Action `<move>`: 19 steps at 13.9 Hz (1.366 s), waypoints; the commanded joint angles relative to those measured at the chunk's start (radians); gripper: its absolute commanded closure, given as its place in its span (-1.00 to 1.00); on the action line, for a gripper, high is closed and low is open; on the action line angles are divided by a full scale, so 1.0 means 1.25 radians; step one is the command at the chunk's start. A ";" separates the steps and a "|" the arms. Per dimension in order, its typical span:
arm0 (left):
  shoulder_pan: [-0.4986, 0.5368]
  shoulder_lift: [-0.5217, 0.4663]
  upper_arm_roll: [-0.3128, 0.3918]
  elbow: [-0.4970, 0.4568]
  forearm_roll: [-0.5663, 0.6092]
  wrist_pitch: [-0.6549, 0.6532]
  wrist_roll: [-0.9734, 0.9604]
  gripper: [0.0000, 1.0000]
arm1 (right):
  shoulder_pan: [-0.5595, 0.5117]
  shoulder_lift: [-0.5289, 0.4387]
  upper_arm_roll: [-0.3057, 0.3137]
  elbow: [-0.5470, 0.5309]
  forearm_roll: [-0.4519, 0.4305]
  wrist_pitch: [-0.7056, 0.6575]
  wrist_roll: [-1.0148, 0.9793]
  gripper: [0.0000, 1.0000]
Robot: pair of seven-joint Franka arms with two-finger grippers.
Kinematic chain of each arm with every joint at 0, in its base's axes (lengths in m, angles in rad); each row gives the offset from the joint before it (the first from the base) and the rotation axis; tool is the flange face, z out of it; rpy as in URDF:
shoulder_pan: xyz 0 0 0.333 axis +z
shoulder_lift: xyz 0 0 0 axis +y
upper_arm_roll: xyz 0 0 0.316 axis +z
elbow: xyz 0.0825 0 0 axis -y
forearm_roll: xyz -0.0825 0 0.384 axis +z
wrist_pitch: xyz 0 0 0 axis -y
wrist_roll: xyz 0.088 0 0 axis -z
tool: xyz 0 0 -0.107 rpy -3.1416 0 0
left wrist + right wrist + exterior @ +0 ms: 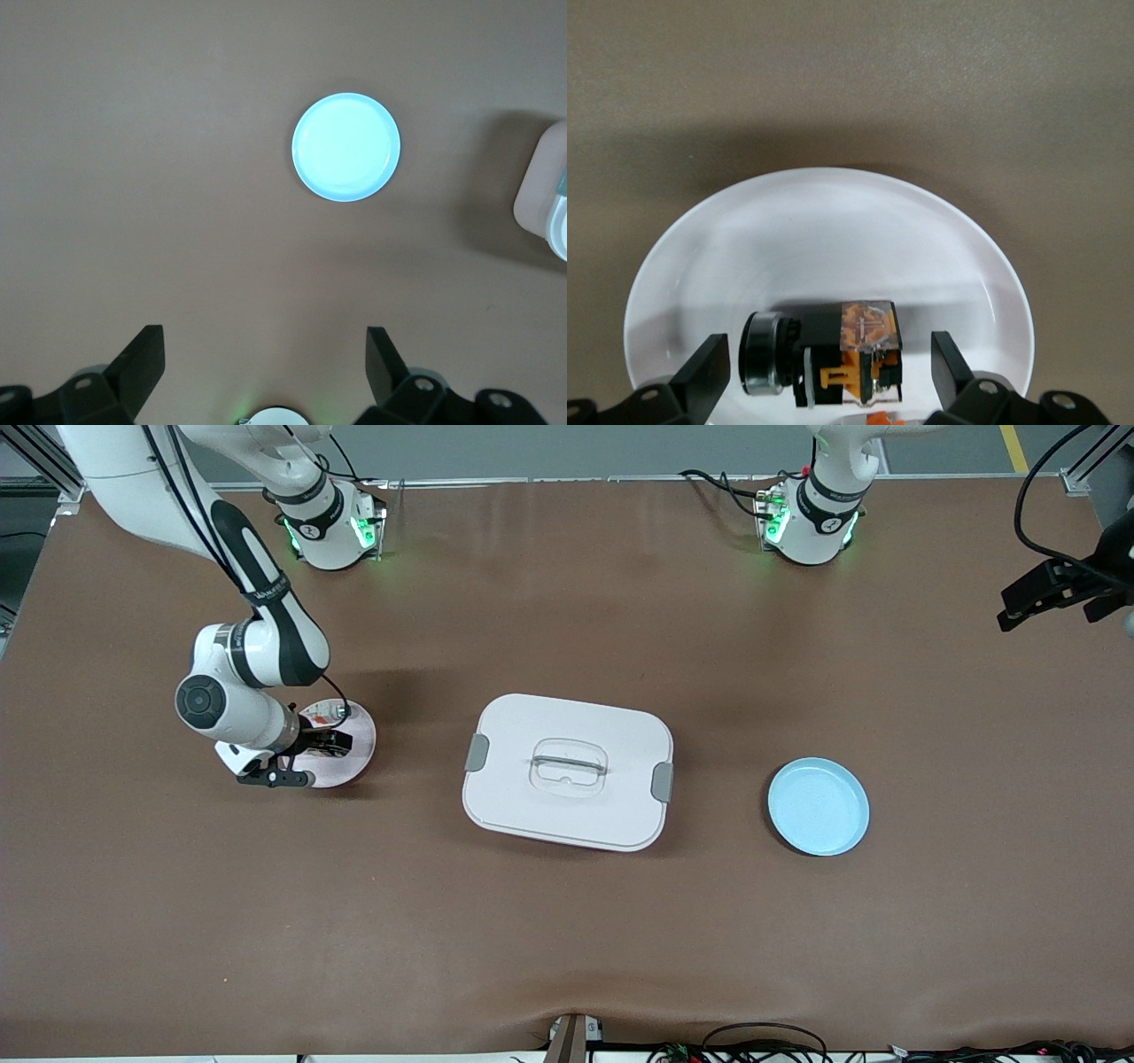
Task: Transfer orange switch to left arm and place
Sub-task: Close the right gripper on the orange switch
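While open, right pincer straddles switch (plated).

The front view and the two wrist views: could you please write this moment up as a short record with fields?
switch: orange switch lies on the pink plate at the right arm's end of the table
right pincer: right pincer low over the pink plate, open, fingers on either side of the switch, not shut on it
left pincer: left pincer open, waits up in the air over the left arm's end of the table
box: white box mid-table, lid on
blue plate: blue plate bare, between the box and the left arm's end
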 commanded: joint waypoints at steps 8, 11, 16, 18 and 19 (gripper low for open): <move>0.005 0.006 -0.004 0.010 -0.007 0.008 0.009 -1.00 | -0.010 -0.004 0.003 -0.029 0.007 0.027 -0.001 -0.73; 0.003 0.023 -0.005 0.012 -0.008 0.009 0.010 -1.00 | -0.011 -0.006 0.004 -0.029 0.007 0.027 0.006 0.80; -0.007 0.051 -0.022 0.009 -0.008 0.011 0.006 -1.00 | -0.011 -0.020 0.003 -0.011 0.104 -0.052 0.008 1.00; -0.008 0.061 -0.036 0.009 -0.008 0.015 0.004 -1.00 | -0.011 -0.023 0.003 0.018 0.158 -0.112 0.009 1.00; -0.008 0.063 -0.049 0.009 -0.008 0.019 -0.001 -1.00 | -0.010 -0.024 0.003 0.042 0.176 -0.158 0.009 1.00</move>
